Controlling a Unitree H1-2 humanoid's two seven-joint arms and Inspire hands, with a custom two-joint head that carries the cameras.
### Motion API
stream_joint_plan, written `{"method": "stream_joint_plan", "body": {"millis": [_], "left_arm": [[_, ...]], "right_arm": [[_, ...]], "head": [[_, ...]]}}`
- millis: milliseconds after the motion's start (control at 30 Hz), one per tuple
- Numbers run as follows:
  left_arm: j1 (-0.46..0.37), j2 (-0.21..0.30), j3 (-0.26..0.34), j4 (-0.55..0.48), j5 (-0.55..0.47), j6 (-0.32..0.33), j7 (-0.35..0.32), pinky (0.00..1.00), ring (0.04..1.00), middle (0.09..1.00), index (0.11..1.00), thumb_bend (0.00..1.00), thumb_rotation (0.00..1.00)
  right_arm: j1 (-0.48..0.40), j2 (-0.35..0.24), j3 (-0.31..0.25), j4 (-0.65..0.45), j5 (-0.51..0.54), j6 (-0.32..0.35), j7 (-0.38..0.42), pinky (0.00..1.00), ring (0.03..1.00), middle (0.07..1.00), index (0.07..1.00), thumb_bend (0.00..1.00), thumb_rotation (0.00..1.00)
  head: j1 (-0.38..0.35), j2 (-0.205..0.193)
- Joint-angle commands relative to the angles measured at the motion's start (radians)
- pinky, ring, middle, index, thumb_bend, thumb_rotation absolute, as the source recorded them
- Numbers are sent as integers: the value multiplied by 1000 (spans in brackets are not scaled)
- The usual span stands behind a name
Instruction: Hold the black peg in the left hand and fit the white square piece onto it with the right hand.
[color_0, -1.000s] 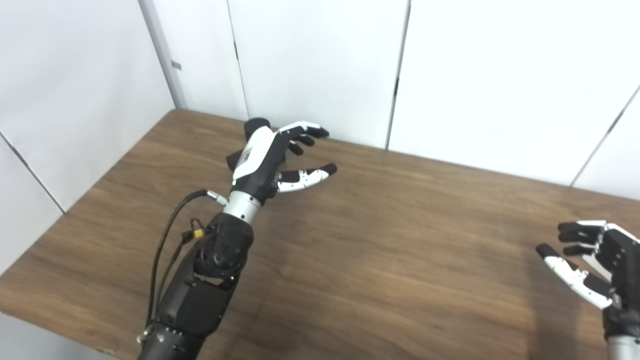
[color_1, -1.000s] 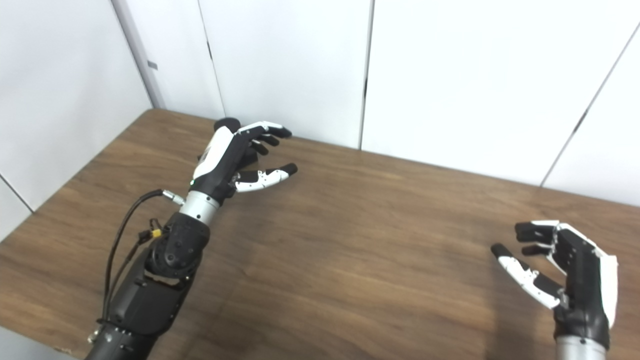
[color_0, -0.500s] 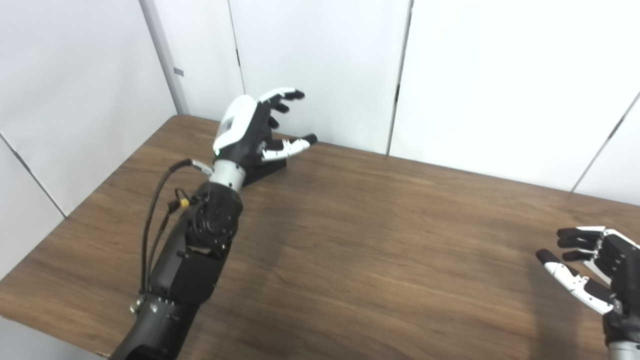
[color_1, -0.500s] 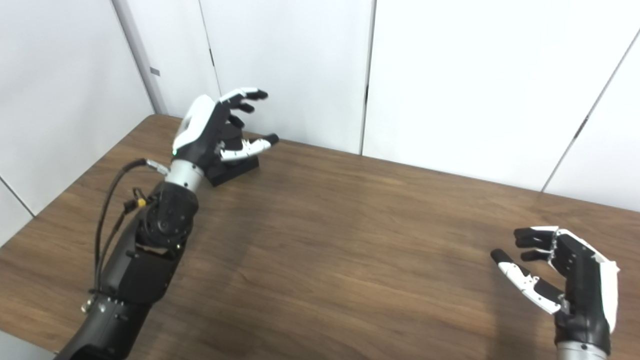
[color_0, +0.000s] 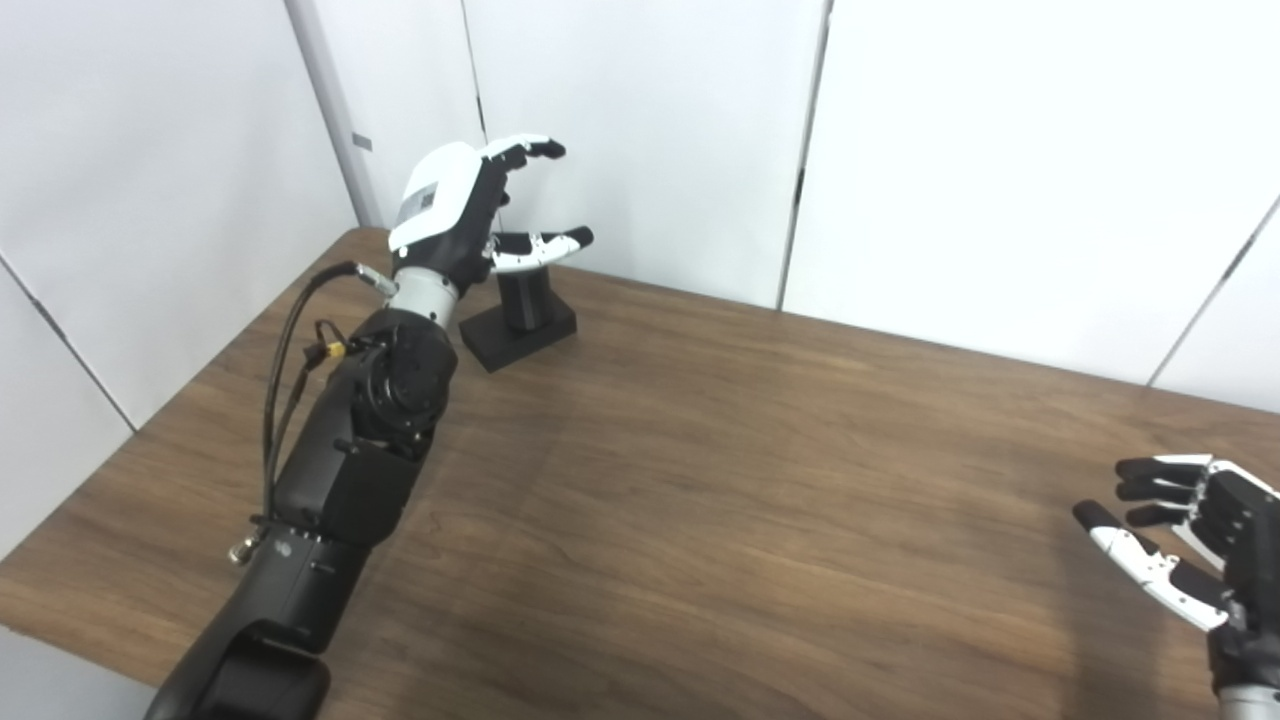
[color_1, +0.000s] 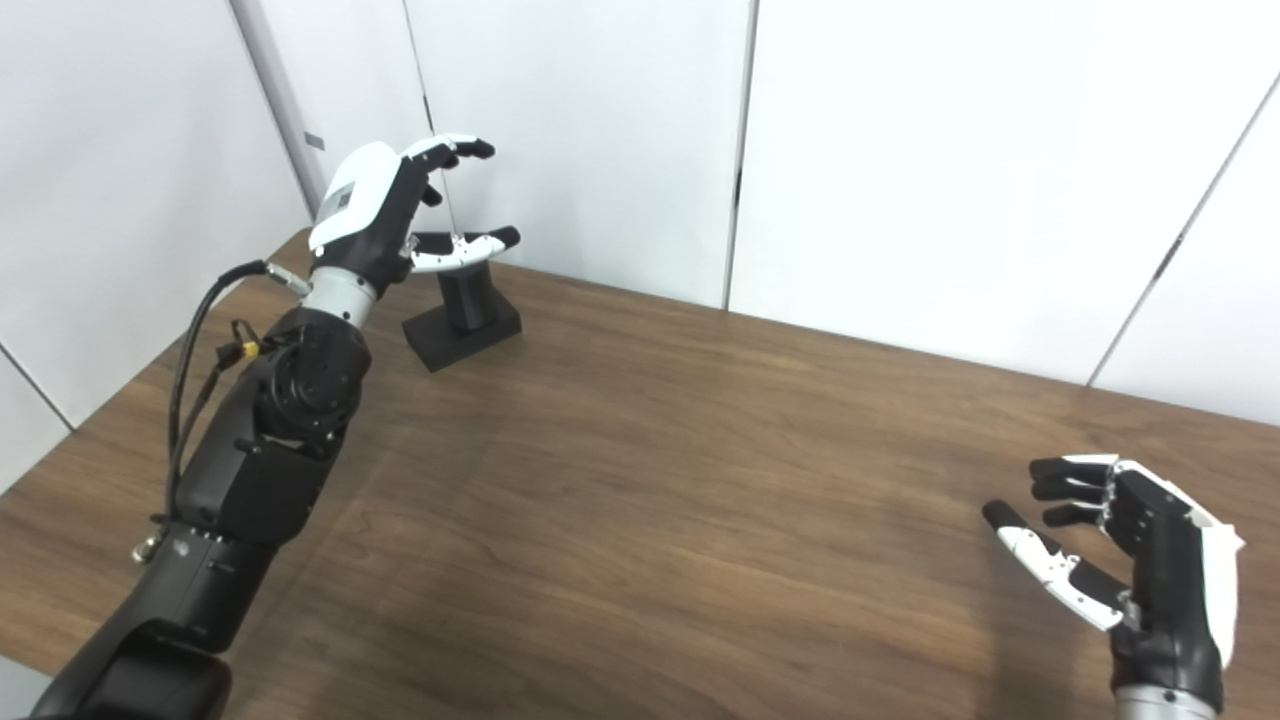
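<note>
The black peg (color_0: 522, 302) stands upright on its square black base (color_0: 519, 336) at the far left of the wooden table (color_0: 760, 470), near the wall. My left hand (color_0: 470, 215) hovers open just above the peg's top, fingers spread and touching nothing; its thumb crosses in front of the peg's upper end. My right hand (color_1: 1135, 550) waits open low at the right edge, above the table, holding nothing. No white square piece shows in either view.
White wall panels (color_0: 960, 150) rise right behind the table's far edge, close behind the peg. The table's left edge (color_0: 190, 360) runs diagonally beside my left arm. A black cable (color_0: 290, 330) loops off the left forearm.
My left hand has risen and drawn back to the left, uncovering the peg and its base, which it hid a second ago. The right hand has hardly moved.
</note>
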Motion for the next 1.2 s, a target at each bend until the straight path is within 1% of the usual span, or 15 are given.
{"method": "stream_joint_plan", "body": {"millis": [0,133,300,433,600,767,867,933,1067,1167], "left_arm": [[-70,44,1,-1,33,9,27,694,854,860,792,772,303],[-87,57,-6,30,50,15,35,709,868,868,795,790,311],[-101,74,-14,77,64,34,37,741,903,895,810,805,389],[-108,87,-20,113,63,47,38,765,917,907,821,813,426],[-122,98,-36,145,83,83,37,779,927,917,823,839,463],[-144,120,-80,160,129,164,-8,825,965,942,835,858,524],[-157,129,-104,176,142,195,-28,845,986,955,834,871,525],[-165,136,-119,185,140,208,-47,856,996,964,840,881,515],[-169,151,-147,195,132,208,-74,833,996,977,856,929,526],[-171,155,-161,202,131,213,-94,829,997,988,861,942,520]], "right_arm": [[-25,-4,-5,-36,-5,-19,-7,464,552,589,488,491,115],[-27,-5,-7,-28,-6,-29,-8,464,555,584,488,492,115],[-29,-6,-4,-25,-1,-36,-3,458,549,585,488,491,115],[-32,-4,-6,-16,1,-41,-8,474,564,591,488,492,115],[-32,-6,-8,-18,10,-37,-3,460,550,587,488,491,116],[-35,-8,-7,-16,8,-43,-6,447,542,581,488,491,115],[-34,-10,-7,-17,4,-41,-6,447,541,576,488,491,115],[-33,-10,-7,-19,5,-41,-5,452,544,577,488,491,115],[-35,-11,-9,-18,9,-43,-4,460,547,581,488,492,114],[-34,-10,-10,-19,12,-37,-3,465,549,586,488,492,114]], "head": [[0,0],[4,-1],[3,-6],[-2,-7],[-3,-4],[-1,-1],[3,-1],[3,-3],[4,-3],[4,-3]]}}
